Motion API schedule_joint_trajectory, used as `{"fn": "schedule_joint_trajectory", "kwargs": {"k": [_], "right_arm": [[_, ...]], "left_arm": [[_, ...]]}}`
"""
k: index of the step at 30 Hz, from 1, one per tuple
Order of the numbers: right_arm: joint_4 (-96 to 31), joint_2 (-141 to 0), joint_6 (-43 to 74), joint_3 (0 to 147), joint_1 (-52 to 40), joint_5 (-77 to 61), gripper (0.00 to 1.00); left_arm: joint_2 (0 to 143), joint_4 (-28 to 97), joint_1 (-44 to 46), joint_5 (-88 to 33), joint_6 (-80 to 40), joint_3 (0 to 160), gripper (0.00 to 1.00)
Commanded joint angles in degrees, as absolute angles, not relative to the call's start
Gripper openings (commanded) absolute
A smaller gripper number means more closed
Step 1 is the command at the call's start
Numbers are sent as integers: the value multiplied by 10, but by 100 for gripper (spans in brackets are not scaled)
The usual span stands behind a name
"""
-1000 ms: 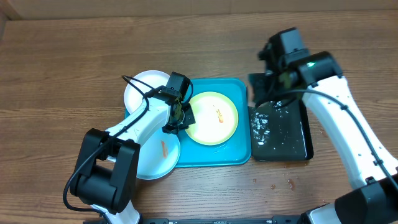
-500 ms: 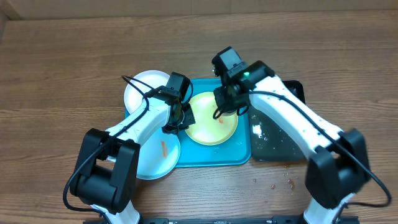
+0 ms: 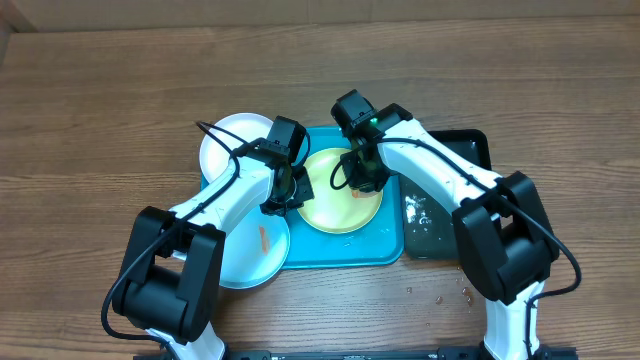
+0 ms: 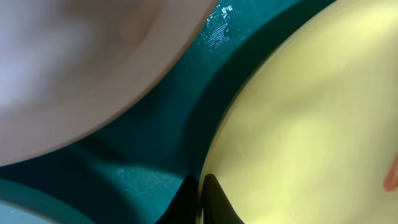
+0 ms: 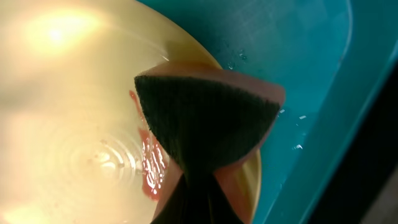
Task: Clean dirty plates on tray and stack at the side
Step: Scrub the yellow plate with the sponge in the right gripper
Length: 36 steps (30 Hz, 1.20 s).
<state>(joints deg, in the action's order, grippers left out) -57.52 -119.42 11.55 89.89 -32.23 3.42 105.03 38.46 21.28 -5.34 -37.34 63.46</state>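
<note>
Counting three plates (image 3: 330, 207), two trays (image 3: 345, 252)

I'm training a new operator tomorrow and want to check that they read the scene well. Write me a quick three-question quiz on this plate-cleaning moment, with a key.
1. True or false: the right pincer presses a sponge onto the yellow-green plate.
2. Which plate does the left pincer grip by its rim? A) white B) pale blue C) yellow-green
3. Besides the plate being scrubbed, which plate shows a red-orange smear?

Key: 1 true. 2 C. 3 the pale blue plate.
</note>
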Motion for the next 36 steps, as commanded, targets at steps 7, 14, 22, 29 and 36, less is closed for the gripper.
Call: {"fn": "schedule_joint_trajectory", "kwargs": {"k": [7,14,22,29,36], "right_arm": [[-555,-1231,117,900,-320,-23,4],[-538,-1247,117,883,-338,-82,4],[-514,-1247,84,866,-360,-192,4],[-524,-1239,59,902,-339,-297,4],[-595,-1191,41,967,-273,-307,4]], "left_arm": [[1056,387,211,-45,-347,635,4],[1056,383,212,-45,-347,635,4],[1056,383,212,-45,-347,635,4],[1056,385,212,-44,-347,635,4],[1056,395,212,-44,-347,635,6]]}}
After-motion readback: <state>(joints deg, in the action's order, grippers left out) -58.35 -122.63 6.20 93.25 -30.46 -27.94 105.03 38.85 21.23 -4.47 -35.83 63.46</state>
